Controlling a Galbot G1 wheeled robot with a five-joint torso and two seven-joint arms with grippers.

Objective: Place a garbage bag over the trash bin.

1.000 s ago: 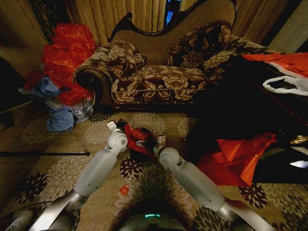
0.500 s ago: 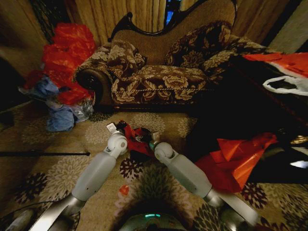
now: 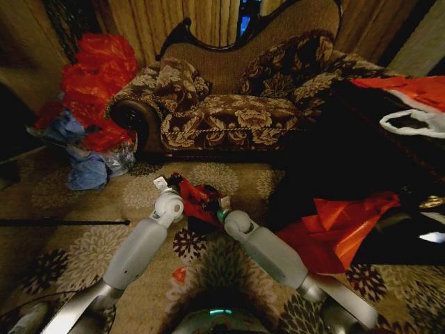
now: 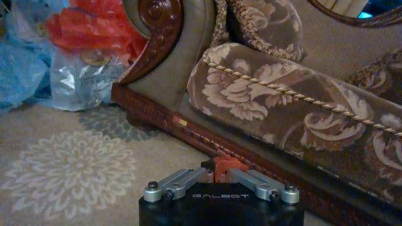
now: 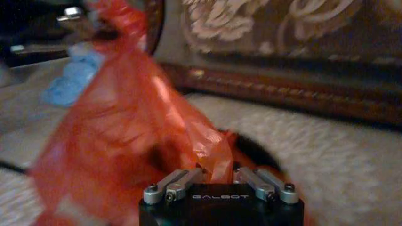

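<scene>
Since a second ago my right arm has drawn in toward the left: the right gripper (image 3: 224,203) now sits close beside the left gripper (image 3: 171,185), where before it stood further to the right. The garbage bag (image 3: 199,197) has bunched up between them, so its mouth looks narrower than it was. I judge this a regrip or a re-gathering of the rim, not progress over the bin; the bag is not yet seated.

State of grippers: in the left wrist view the left one is pressed together on a small fold of red plastic (image 4: 223,165). In the right wrist view the right one pinches the bag's edge (image 5: 217,172), with the rest of the bag hanging up and away toward the other arm.

The trash bin (image 3: 203,221) sits on the carpet (image 3: 76,243) directly below the bag, between the two wrists, mostly hidden by the plastic; its dark mouth (image 5: 254,153) shows past the bag in the right wrist view.

Surroundings: the sofa (image 3: 229,118) stands just behind the bin, its carved wooden base near both grippers, limiting forward reach. A tall pile of red and blue bags (image 3: 90,104) lies well off to the left. A flat red plastic heap (image 3: 341,229) lies beside my right forearm and could snag the elbow
</scene>
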